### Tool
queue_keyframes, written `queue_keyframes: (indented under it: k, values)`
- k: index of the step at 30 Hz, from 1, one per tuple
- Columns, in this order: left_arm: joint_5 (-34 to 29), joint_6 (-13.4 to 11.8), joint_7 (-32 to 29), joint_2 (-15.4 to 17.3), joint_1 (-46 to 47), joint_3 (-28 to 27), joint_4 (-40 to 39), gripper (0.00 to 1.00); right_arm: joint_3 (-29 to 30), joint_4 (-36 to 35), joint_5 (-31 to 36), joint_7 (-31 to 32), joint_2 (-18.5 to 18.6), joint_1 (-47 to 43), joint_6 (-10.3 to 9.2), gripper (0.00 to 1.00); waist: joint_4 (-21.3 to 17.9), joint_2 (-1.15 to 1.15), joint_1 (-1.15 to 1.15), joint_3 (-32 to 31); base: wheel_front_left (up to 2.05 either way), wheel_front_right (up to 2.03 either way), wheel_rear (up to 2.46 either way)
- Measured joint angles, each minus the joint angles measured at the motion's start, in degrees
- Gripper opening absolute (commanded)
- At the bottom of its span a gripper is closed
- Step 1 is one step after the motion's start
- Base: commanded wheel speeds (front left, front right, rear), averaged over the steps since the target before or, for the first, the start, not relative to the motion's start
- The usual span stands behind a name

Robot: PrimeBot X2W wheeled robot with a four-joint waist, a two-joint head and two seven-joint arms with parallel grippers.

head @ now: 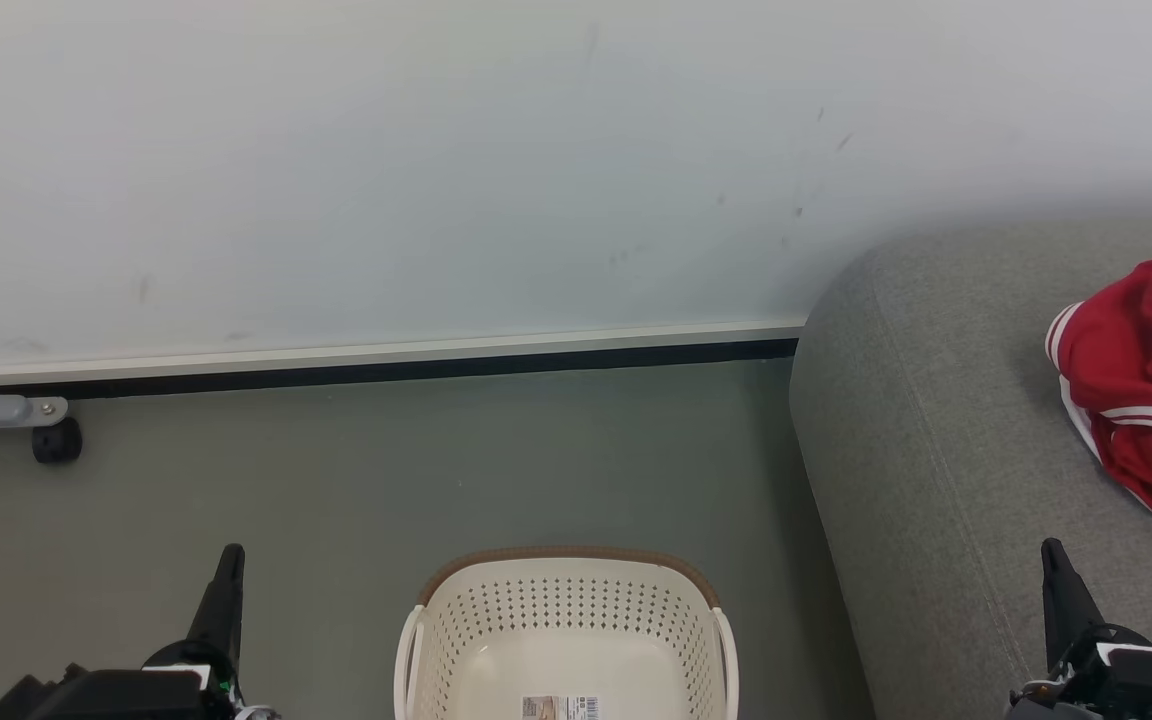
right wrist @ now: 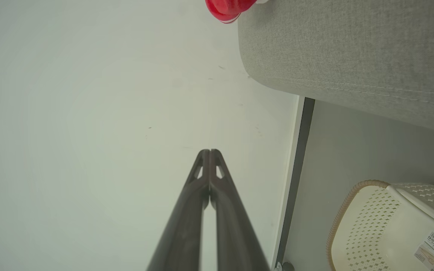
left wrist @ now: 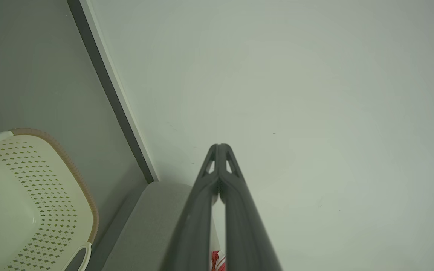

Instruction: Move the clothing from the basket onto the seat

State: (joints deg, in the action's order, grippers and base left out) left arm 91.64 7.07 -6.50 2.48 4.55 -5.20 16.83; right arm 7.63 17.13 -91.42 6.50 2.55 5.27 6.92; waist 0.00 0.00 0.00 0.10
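The red clothing [head: 1146, 390] with white stripes lies crumpled on the grey seat [head: 936, 450] at the right; a bit of it shows as clothing [right wrist: 228, 8] and clothing [left wrist: 217, 261] in the wrist views. The cream basket [head: 566, 630] with a brown rim stands on the floor at bottom centre, holding nothing but a label on its bottom. My left gripper [head: 229, 565] points up at the lower left, shut and holding nothing. My right gripper [head: 1054, 560] stands shut over the seat's front edge, below the clothing. Both wrist views show the fingertips pressed together: left gripper [left wrist: 220, 146], right gripper [right wrist: 209, 151].
A pale wall with a dark skirting strip [head: 366, 368] runs behind the green-grey floor [head: 386, 470]. A grey bar with a black caster wheel [head: 56, 440] juts in at the left. The seat's rounded corner [left wrist: 153, 222] sits back against the wall.
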Motion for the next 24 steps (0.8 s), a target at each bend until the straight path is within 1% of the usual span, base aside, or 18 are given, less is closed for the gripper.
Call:
queue_keyframes:
  k: [24]
  values:
    - [0.01, 0.0, 0.0, 0.0, 0.0, 0.01, 0.03, 0.0, 0.0, 0.0, -0.01, 0.0, 0.0, 0.0, 0.0, 0.0, 0.0, 0.0, 0.0, 0.0, 0.0, 0.0, 0.0]
